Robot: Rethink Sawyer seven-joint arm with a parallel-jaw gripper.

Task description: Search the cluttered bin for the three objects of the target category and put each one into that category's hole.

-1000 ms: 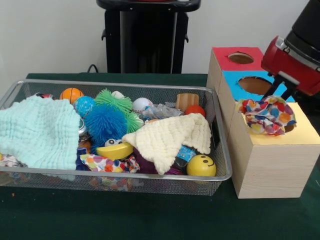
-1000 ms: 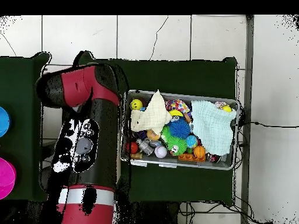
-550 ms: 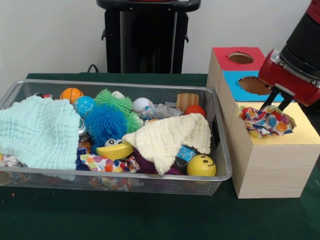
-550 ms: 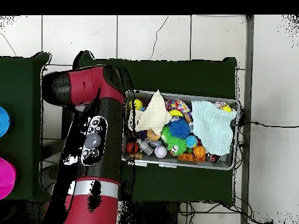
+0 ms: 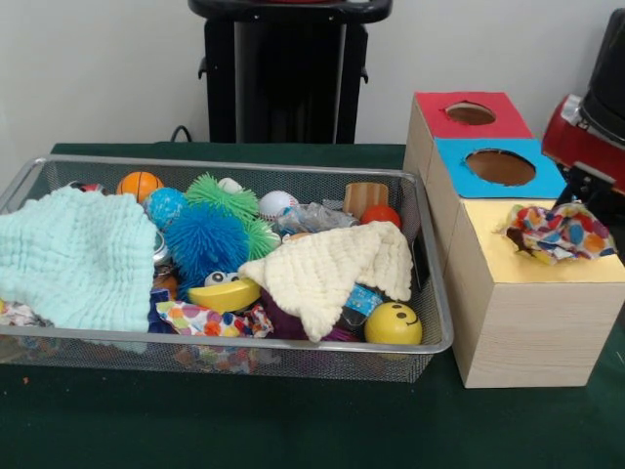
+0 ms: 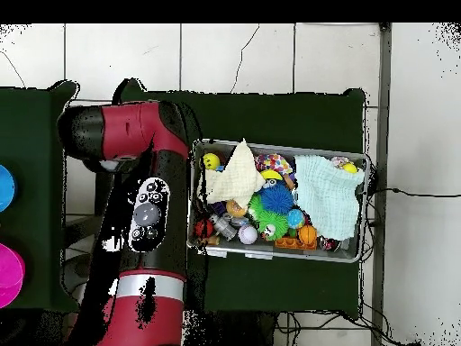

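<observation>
Hovering at the right edge, my gripper holds the colourful cloth, crumpled, over the yellow box top near its right edge.

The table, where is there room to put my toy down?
The green table is bare in front of the wire bin and in front of the wooden box. Inside the bin it is crowded with toys and cloths. The box's yellow top is partly bare beside the colourful cloth.
</observation>
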